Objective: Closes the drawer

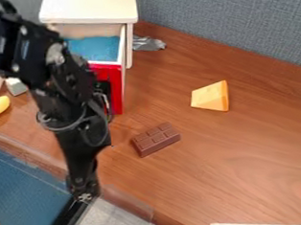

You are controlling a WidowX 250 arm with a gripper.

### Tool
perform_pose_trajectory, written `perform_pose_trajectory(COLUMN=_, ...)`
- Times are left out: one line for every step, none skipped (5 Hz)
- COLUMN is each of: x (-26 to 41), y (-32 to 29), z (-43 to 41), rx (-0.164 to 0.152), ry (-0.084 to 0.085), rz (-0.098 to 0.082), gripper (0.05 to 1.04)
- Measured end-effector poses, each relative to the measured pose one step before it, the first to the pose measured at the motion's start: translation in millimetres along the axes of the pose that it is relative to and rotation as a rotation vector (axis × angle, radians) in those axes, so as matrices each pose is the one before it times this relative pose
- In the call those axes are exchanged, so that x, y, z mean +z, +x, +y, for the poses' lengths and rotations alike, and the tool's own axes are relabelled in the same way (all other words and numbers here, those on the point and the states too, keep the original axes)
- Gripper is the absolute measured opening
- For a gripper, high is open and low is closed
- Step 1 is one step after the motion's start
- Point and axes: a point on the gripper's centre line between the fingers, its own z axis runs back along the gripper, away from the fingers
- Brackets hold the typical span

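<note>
Hanging over the near edge of the wood-grained tabletop [246,156], the black gripper [84,188] may be spread or pressed together; I cannot tell. Beyond lie a blocky chocolate bar [156,139] and smooth cheese wedge [210,97]. Farther back, the drawer [118,90], red-fronted, blue inside, juts open from its white cabinet [89,7], near a woven grey panel [231,21].

Likely a robotics lab: robot arm [69,86], fabric partition [237,22], wood-look tabletop [245,151], toy cheese [210,96].
</note>
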Motion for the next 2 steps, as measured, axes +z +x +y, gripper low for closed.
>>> perform_pose_trajectory(x=-11.46, y=-10.74, z=16.55, rx=0.0640, ry=0.0418, rz=0.0153, gripper=1.001)
perform_pose_trajectory(x=-0.21, y=-10.76, z=14.59, rx=0.2510, ry=0.0325, rz=-0.0023, gripper=1.001)
